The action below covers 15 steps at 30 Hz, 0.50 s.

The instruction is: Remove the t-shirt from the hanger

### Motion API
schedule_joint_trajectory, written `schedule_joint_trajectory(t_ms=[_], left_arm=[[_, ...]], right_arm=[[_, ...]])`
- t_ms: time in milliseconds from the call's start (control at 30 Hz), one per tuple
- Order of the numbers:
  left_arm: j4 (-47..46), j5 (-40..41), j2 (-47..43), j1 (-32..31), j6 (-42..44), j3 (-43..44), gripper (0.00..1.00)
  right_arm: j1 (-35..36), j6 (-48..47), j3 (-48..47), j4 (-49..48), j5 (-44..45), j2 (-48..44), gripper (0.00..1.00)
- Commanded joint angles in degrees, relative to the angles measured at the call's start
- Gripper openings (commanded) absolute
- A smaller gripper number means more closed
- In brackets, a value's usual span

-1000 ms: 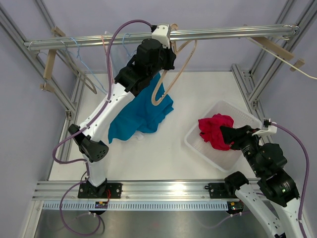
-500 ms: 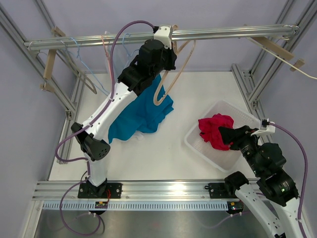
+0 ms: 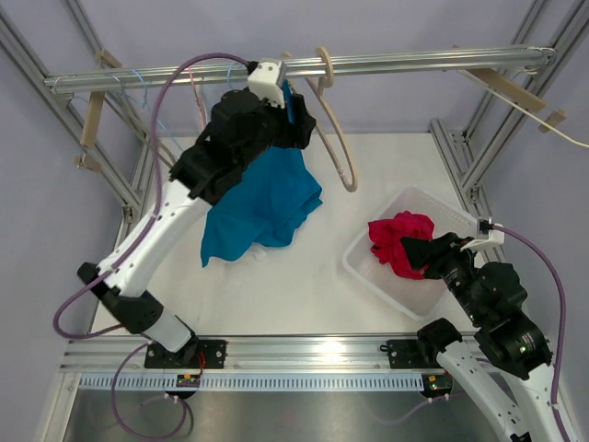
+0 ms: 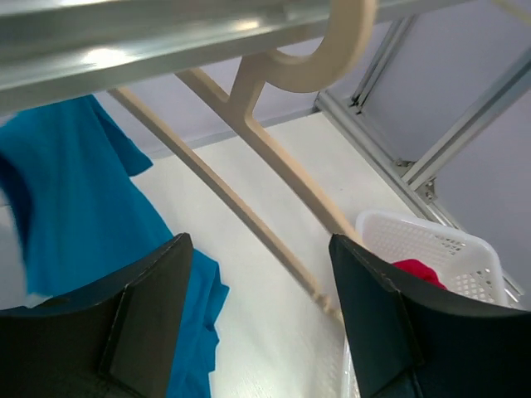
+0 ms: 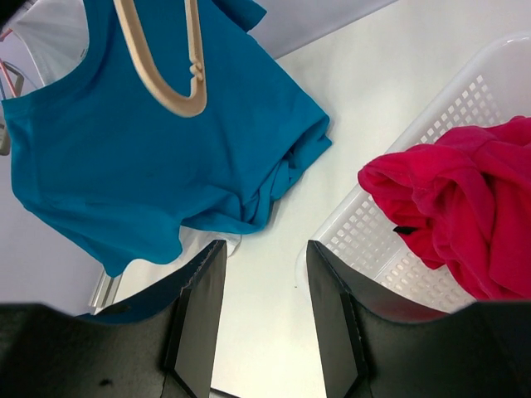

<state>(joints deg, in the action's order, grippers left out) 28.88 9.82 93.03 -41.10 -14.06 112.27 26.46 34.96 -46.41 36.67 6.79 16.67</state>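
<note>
Blue cloth of the t-shirt (image 3: 262, 207) is hanging below the rail (image 3: 414, 63), free of the hanger (image 3: 339, 152). One second earlier the hanger's loop was lying over the shirt; now it is dangling bare from the rail by its hook, just to the shirt's right, while the left arm has swung leftward along the rail. The shirt's top is bunching just under the rail beside the left gripper (image 4: 257, 245), and its long axis is running from there down and to the left, away from the rail, with the hem as the lowest point. The hanger's long axis is slanting down and to the right from the rail. In the left wrist view the jaws are standing wide apart with nothing between them; how the shirt is being held up cannot be told. The right gripper (image 5: 265, 245), far below the rail's right half, is likewise gaping and empty, hovering by the red garment (image 3: 398, 235) in the white basket (image 3: 419, 191).
</note>
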Motion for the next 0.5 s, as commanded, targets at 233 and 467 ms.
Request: schedule_joint_trajectory(t_ms=[233,467], left_arm=[[-1.6,2.3,-22.8,2.4,3.8,-16.5,0.52],[1.6,-5.2,-21.3,12.1,3.5,-16.6,0.53]], right_arm=[[-0.2,0.2,0.2,-3.6,-4.8,1.1,0.52],[-0.3,-0.2,-0.7,-3.6,-6.1,2.0,0.53]])
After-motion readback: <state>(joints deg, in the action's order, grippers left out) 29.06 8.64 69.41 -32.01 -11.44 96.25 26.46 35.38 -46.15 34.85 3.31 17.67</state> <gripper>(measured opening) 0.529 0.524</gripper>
